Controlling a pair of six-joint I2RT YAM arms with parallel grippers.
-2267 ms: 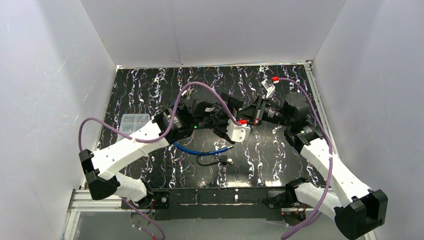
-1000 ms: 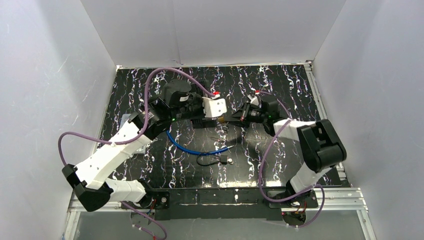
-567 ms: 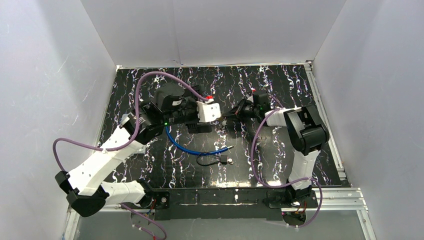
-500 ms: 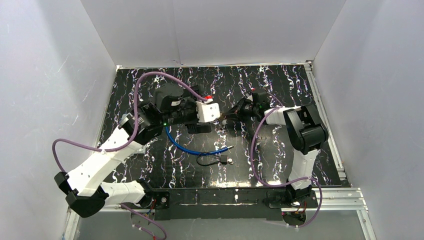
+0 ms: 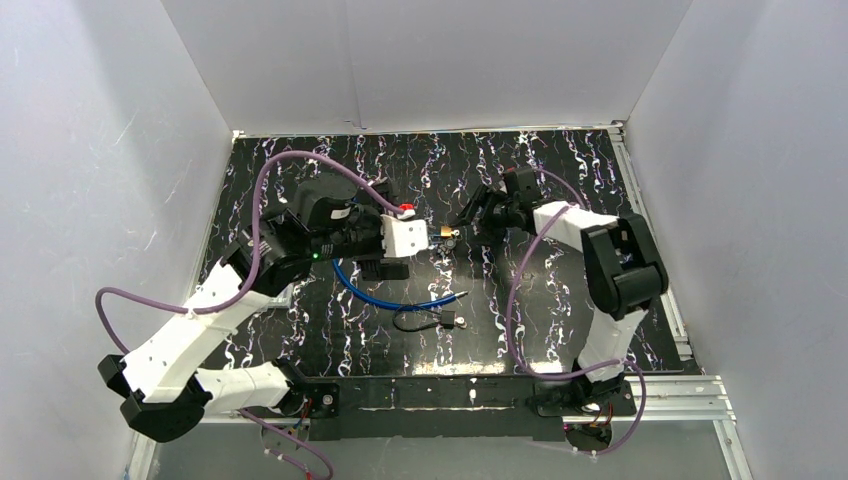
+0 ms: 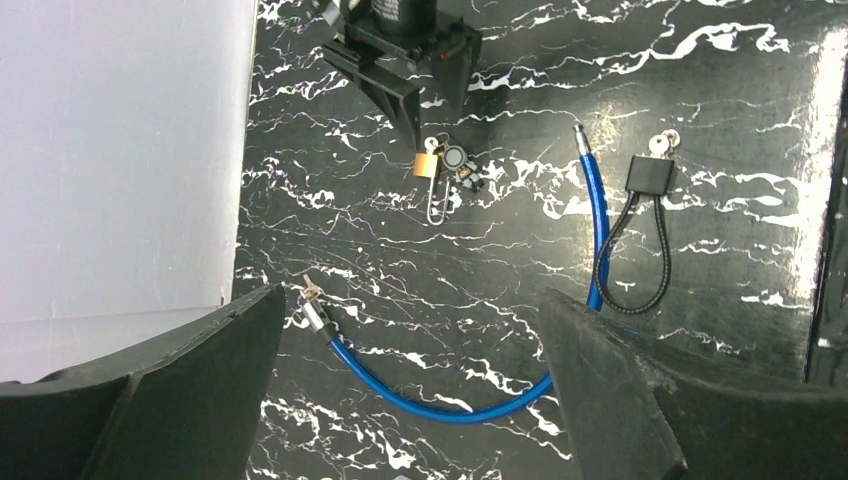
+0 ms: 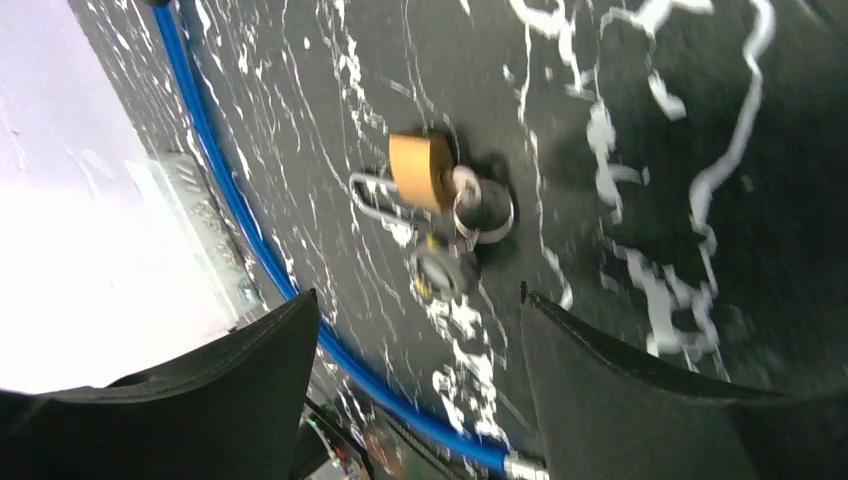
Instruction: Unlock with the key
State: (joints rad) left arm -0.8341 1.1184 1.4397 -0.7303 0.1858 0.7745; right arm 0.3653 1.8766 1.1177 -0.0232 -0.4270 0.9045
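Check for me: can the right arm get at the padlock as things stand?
Probably yes. The right gripper is open, and the padlock lies on the table just ahead of its fingers with nothing between them. The key ring rests against the lock.

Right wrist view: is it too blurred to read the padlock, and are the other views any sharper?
Right wrist: motion-smeared and tilted, white wall blown out at left, yet the brass padlock is recognisable. Left wrist: sharp, padlock small. Top external: sharp, padlock tiny.
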